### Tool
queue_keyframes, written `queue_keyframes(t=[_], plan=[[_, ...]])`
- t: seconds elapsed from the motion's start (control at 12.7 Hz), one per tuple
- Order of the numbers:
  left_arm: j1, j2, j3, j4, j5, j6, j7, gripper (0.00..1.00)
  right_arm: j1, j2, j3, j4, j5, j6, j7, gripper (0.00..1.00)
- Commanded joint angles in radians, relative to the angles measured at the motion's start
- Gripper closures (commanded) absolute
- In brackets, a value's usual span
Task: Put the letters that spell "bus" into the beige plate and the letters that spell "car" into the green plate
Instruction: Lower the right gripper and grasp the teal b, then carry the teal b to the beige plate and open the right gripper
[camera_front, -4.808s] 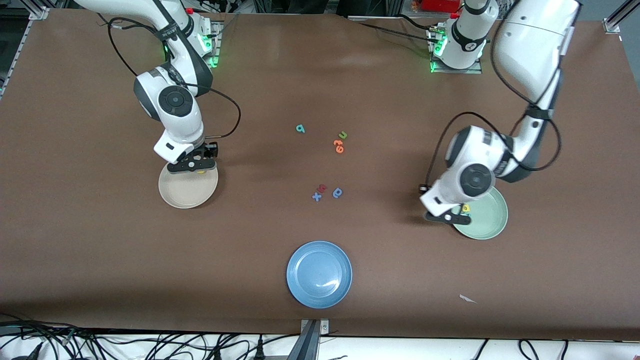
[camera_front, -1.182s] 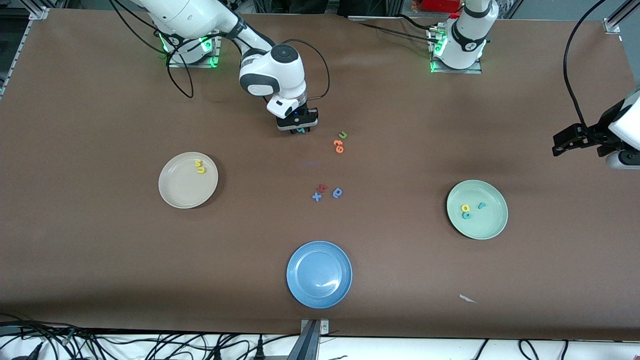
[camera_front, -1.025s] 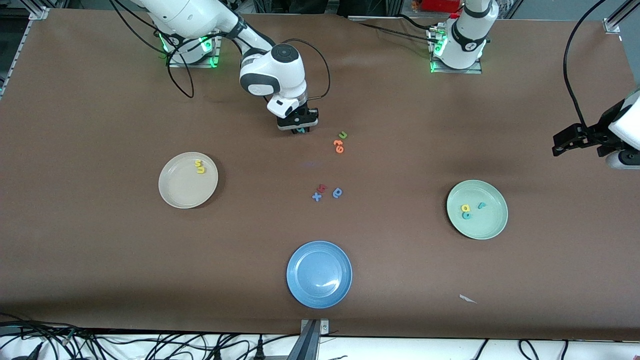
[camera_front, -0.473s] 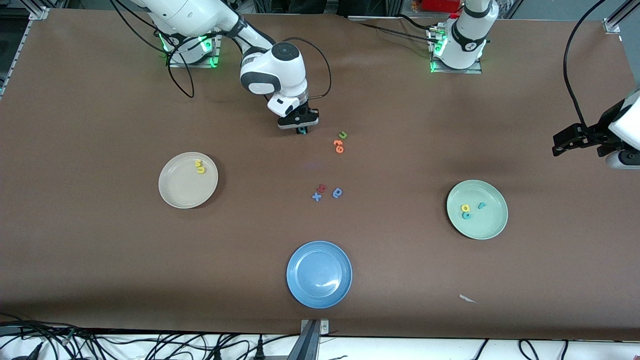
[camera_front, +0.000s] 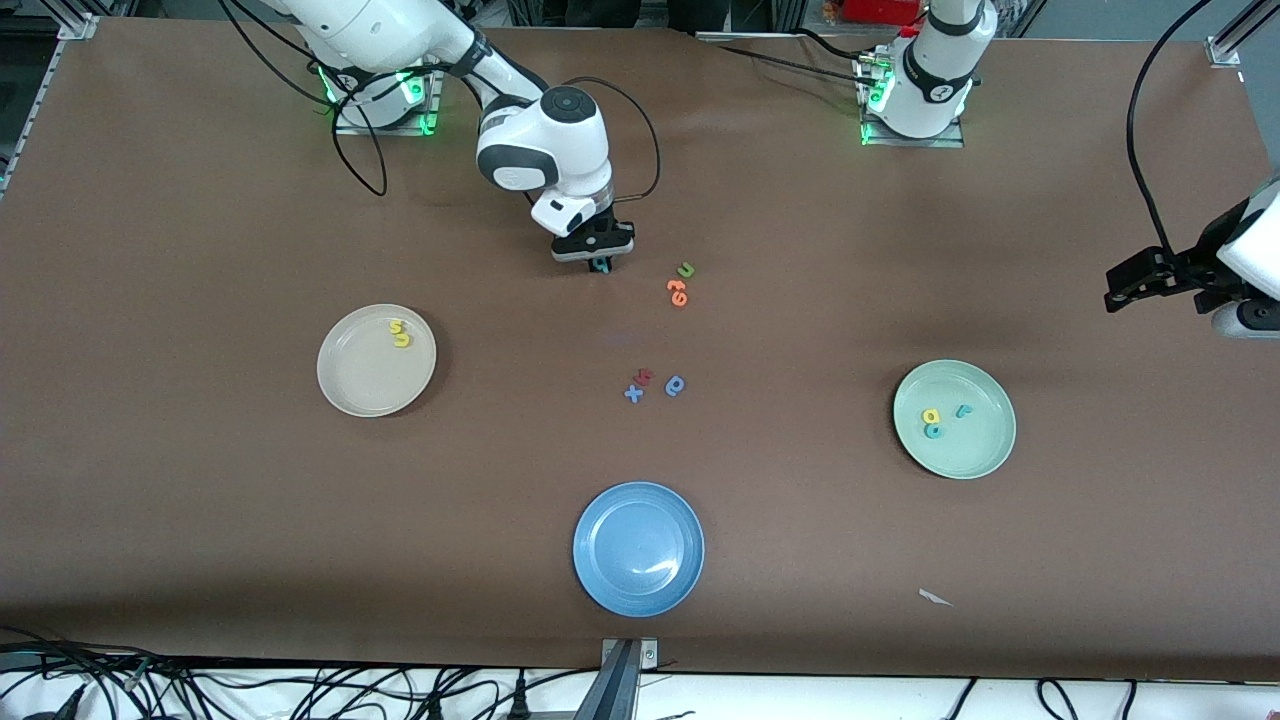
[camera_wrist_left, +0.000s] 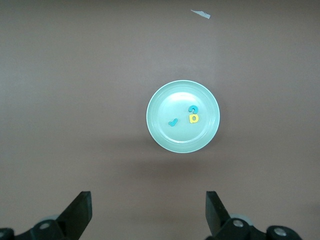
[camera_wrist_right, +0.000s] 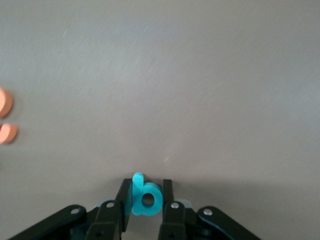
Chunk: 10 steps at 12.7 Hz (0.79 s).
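Note:
My right gripper is shut on the teal b, holding it just above the table in the middle, toward the robots' bases. The yellow s and yellow u lie in the beige plate toward the right arm's end. The yellow a, teal c and teal r lie in the green plate. My left gripper hangs open high at the left arm's end of the table.
A green u and orange letters lie beside the right gripper, toward the left arm's end. A blue x, a red letter and a blue round letter lie mid-table. A blue plate sits nearest the front camera.
The right gripper's fingers have closed on the teal b and lifted it slightly off the table. The left arm has risen away from the green plate and opened its gripper.

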Motion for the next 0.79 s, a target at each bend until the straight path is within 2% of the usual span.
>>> queue_keyframes(t=[0.0,0.24,0.47,0.55,0.71], plan=[[0.004,-0.019,-0.001,-0.014,-0.026,0.006,0.009,0.0,-0.086,-0.124,0.005,-0.091,0.005,-0.015,-0.122,0.96],[0.004,-0.019,-0.001,-0.014,-0.026,0.006,0.009,0.0,-0.221,-0.202,0.003,-0.163,0.022,-0.045,-0.381,0.95],[0.004,-0.019,-0.003,-0.014,-0.026,0.005,0.009,0.0,-0.316,-0.264,-0.008,-0.16,0.045,-0.145,-0.648,0.95],[0.004,-0.017,-0.003,-0.014,-0.026,0.004,0.009,0.0,-0.33,-0.287,-0.021,-0.156,0.089,-0.177,-0.757,0.95],[0.004,-0.019,-0.003,-0.014,-0.026,0.004,0.009,0.0,-0.338,-0.333,-0.079,-0.134,0.247,-0.208,-1.011,0.95]])
